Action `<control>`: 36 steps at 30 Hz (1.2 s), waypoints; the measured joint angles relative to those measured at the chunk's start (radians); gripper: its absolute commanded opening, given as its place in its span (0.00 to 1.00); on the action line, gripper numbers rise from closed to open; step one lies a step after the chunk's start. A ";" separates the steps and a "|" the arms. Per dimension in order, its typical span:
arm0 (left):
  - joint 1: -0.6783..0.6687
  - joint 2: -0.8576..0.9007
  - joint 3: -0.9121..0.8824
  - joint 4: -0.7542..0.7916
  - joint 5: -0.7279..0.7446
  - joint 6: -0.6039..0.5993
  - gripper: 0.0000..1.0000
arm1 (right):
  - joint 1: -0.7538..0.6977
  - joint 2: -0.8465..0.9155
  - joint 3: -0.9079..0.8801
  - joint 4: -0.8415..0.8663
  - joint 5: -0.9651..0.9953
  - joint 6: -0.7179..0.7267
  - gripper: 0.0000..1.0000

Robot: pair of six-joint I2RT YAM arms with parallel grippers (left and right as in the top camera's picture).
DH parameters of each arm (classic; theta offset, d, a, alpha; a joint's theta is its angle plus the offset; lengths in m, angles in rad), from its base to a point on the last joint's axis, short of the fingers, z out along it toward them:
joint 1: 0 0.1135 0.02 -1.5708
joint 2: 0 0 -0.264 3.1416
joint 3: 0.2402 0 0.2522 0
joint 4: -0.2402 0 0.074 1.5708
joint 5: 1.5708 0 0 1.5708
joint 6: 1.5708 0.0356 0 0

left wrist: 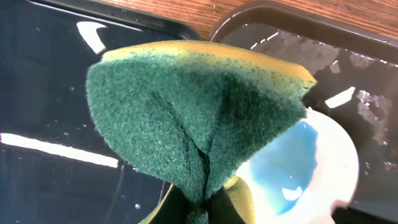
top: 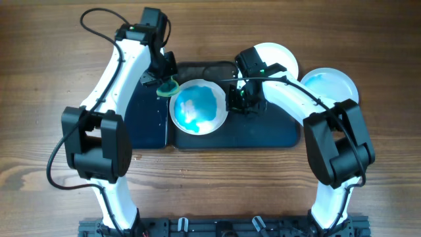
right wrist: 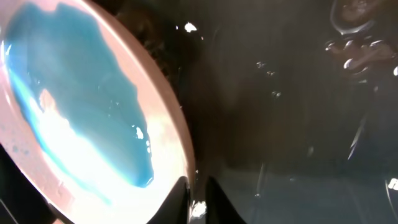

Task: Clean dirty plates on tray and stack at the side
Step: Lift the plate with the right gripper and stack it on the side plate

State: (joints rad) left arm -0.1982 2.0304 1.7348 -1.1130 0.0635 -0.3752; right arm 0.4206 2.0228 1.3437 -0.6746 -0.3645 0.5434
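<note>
While the left claw [top: 164,81] hangs over the upper left part of the tray [top: 263,131] in the overhead view, it pinches a green and yellow sponge [top: 168,88] just beside the upper left rim of the dirty plate [top: 197,108]. That plate sits at the left end of the right-hand tray, and its white face carries a broad blue smear. The right claw [top: 235,99] is at the plate's right rim, though from above I cannot tell how its jaws stand. Two more plates lie on the wooden bench [top: 39,99] past the tray's upper right corner. One is a white plate [top: 281,55], partly hidden by the right arm. Beside it is a blue-tinted plate [top: 332,85].

From the left wrist, the sponge [left wrist: 186,112] fills most of the frame, green scouring side toward the camera and yellow foam along its top edge. It is folded and creased down to the bottom edge, where the jaws squeeze it. Behind it at lower right the dirty plate [left wrist: 336,162] shows its blue smear, lying on the wet, dark tray [left wrist: 373,74].

From the right wrist, the dirty plate [right wrist: 81,112] fills the left half, tilted across the frame, blue liquid spread over its face. The right claw [right wrist: 194,204] is pressed onto the plate's rim at the bottom edge, one finger [right wrist: 178,198] on either side. The tray [right wrist: 280,124] beyond is dark and beaded with water.
</note>
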 measured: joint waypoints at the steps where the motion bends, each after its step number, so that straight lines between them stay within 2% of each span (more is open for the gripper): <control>1: 0.009 0.000 0.000 -0.001 0.016 0.003 0.04 | -0.001 0.001 0.000 0.007 0.002 -0.005 0.25; 5: 0.045 0.000 0.000 -0.001 0.051 0.011 0.04 | -0.002 0.026 0.000 0.045 -0.004 -0.021 0.24; 9: 0.058 0.000 0.000 0.012 0.059 0.015 0.04 | -0.002 0.035 0.000 0.055 -0.024 -0.029 0.04; 18: 0.057 0.000 0.000 0.017 0.066 0.015 0.04 | -0.002 0.031 0.000 0.037 -0.019 -0.068 0.04; 21: 0.057 0.000 0.000 0.017 0.066 0.015 0.04 | 0.011 -0.058 -0.008 -0.047 0.120 -0.082 0.04; 25: 0.057 0.000 0.000 0.017 0.066 0.015 0.04 | 0.042 -0.322 -0.006 -0.096 0.400 -0.131 0.04; 28: 0.057 0.000 0.000 0.018 0.066 0.015 0.04 | 0.080 -0.421 0.001 -0.111 0.558 -0.162 0.04; 32: 0.057 0.000 0.000 0.021 0.066 0.015 0.04 | 0.168 -0.436 0.002 -0.140 0.762 -0.184 0.04; 36: 0.057 0.000 0.000 0.022 0.066 0.015 0.04 | 0.318 -0.436 0.002 -0.157 1.030 -0.193 0.04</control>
State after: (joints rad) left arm -0.1410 2.0304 1.7348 -1.0912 0.1295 -0.3603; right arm 0.7387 1.5867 1.3453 -0.8318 0.6651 0.3500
